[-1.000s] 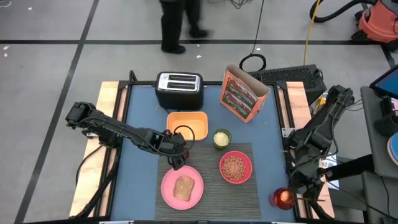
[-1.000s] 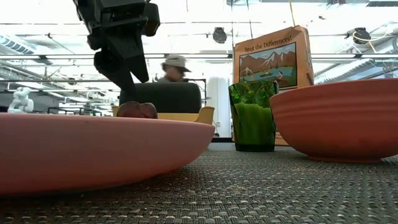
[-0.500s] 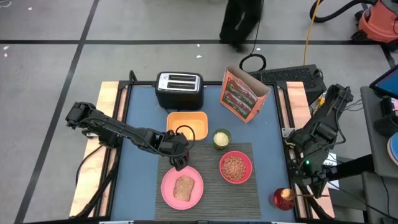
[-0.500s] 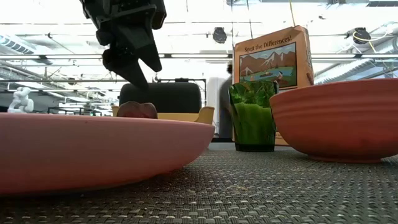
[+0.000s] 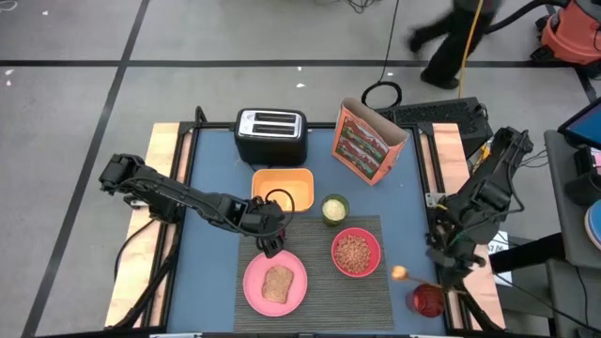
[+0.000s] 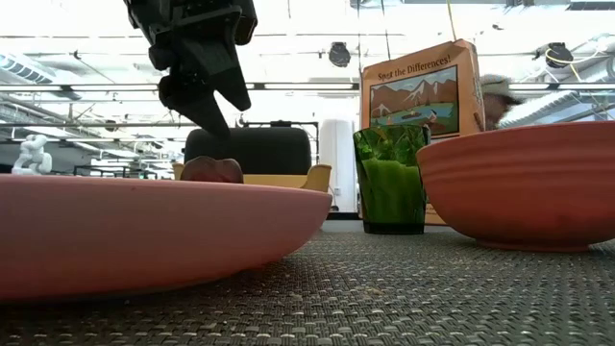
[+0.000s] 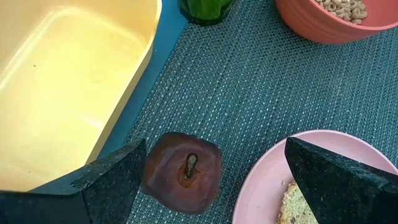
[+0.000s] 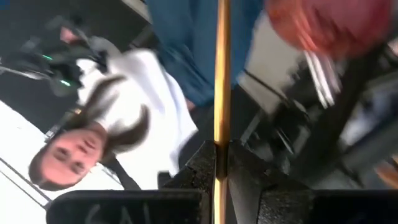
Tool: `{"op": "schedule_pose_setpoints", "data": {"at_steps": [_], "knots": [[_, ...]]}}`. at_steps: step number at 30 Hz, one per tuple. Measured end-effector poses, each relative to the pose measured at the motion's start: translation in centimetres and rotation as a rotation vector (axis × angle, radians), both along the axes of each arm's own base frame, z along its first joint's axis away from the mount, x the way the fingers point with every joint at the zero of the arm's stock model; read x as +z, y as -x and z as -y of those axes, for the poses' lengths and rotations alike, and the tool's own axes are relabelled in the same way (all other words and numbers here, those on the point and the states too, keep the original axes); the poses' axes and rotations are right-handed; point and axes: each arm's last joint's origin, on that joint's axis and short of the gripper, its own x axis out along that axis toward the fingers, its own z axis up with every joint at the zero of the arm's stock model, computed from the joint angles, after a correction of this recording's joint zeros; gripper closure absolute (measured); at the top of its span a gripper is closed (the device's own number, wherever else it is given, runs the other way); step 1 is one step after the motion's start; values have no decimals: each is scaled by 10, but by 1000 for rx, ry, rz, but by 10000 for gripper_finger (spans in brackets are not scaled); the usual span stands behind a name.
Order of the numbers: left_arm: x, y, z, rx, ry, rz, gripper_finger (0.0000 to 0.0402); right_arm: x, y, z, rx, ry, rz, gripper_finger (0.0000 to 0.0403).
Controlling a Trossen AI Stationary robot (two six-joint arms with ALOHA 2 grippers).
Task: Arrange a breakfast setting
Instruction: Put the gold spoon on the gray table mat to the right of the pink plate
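Left gripper spread wide over fruit on mat. Right gripper clamped on spoon; best carried level, laid beside bowl.

lab/workshop | taped concrete floor | ceiling ducts

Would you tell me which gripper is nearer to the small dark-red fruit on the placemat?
Left. The left gripper hangs open straddling the small dark-red fruit beside the pink plate. The right gripper, shut on the gold spoon, is at the table's right edge.
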Motion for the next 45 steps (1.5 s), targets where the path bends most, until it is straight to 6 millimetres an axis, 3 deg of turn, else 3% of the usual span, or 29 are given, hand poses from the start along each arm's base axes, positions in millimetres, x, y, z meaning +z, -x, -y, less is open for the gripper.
{"op": "schedule_pose_setpoints", "data": {"at_steps": [6,14,24,32,45], "knots": [[0,0,0,0,0,0,14,-7,-12,-7,-119,118,113,381],[0,0,0,-4,-3,0,14,-25,-40,-32,-255,303,244,380],[0,0,0,-4,-3,0,14,-68,-94,-67,-460,573,408,379],[0,0,0,-4,-3,0,14,-101,-133,-83,-608,756,585,380],[0,0,-1,-4,-51,9,14,-121,-156,-105,-723,724,751,383]]}}
